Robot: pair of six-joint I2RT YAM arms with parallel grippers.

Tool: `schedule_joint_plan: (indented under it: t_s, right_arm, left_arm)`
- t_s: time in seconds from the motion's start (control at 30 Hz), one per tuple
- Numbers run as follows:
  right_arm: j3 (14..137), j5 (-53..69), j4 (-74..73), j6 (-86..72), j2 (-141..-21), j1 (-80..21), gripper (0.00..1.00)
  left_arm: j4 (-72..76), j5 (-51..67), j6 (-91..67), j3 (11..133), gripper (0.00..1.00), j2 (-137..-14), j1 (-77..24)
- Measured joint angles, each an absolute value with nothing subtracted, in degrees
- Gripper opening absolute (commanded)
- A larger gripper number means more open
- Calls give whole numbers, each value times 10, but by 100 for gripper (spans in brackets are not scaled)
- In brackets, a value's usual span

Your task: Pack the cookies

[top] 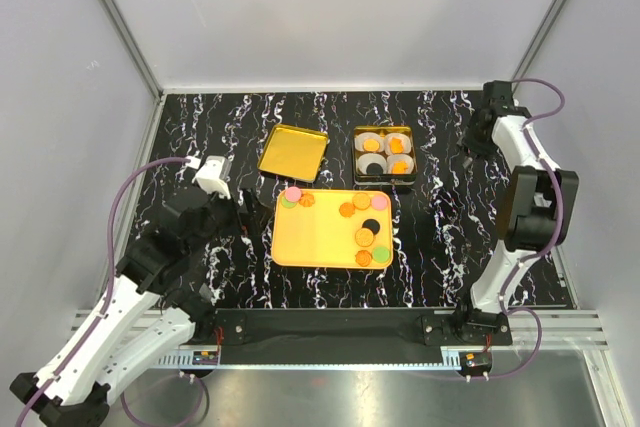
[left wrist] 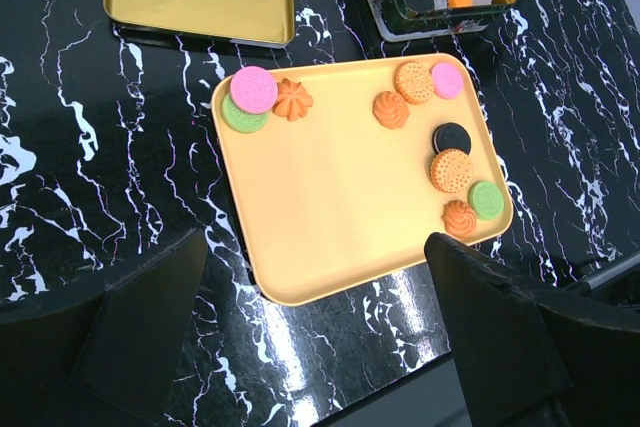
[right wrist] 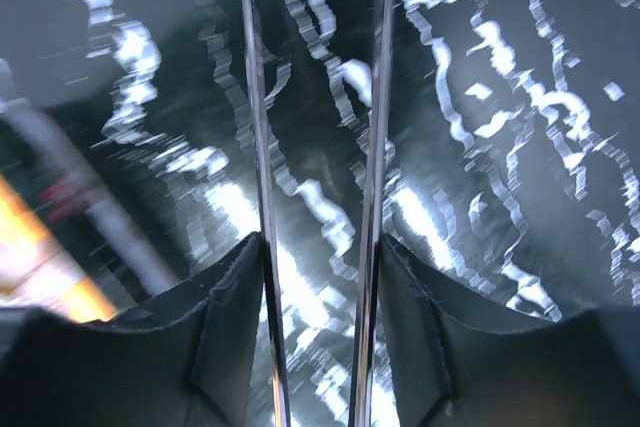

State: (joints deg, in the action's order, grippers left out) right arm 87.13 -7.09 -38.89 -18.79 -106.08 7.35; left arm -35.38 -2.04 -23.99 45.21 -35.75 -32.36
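Most cookies (left wrist: 451,169) lay loose on the tray (left wrist: 330,227), bunched along its far and right edges, with a few in the tin (top: 384,129) beyond. The left gripper (left wrist: 315,245) hung just off the tray's left edge, jaws wide and empty, seemingly lined up for a pick. The right gripper (right wrist: 320,287) stood beside the tin, jaws narrow with nothing between, probably keeping clear.

Ten flat cookies (left wrist: 451,169) lie on the tray (left wrist: 330,207): pink, green and orange bunched at its far-left corner, seven orange, pink, black and green along its right side.
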Motion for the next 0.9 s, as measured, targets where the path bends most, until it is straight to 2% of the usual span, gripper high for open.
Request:
schedule_joint_plan:
  t_s: [0.33, 0.47, 0.5, 0.53, 0.8, 0.83, 0.9]
  right_arm:
    - [847, -123, -359, -148, -1135, 79, 71]
    - [841, -110, -360, -147, -1147, 79, 79]
    - [841, -108, -361, -147, -1150, 79, 86]
    - [841, -106, -362, -148, -1153, 79, 88]
    - [812, -86, -369, -156, -1139, 79, 93]
    - [802, -80, -371, -160, -1126, 79, 99]
    - [783, -61, -378, -173, -1084, 79, 100]
  left_arm:
    - [-345, 0, -240, 448, 99, -389, -324]
    - [-343, 1, -240, 448, 99, -410, -324]
    - [-342, 1, -240, 448, 99, -412, -324]
    - [-342, 1, -240, 448, 99, -414, -324]
    - [-345, -11, -243, 458, 99, -452, -324]
    - [-346, -15, -245, 466, 99, -465, -324]
    - [-347, -22, -251, 489, 99, -491, -324]
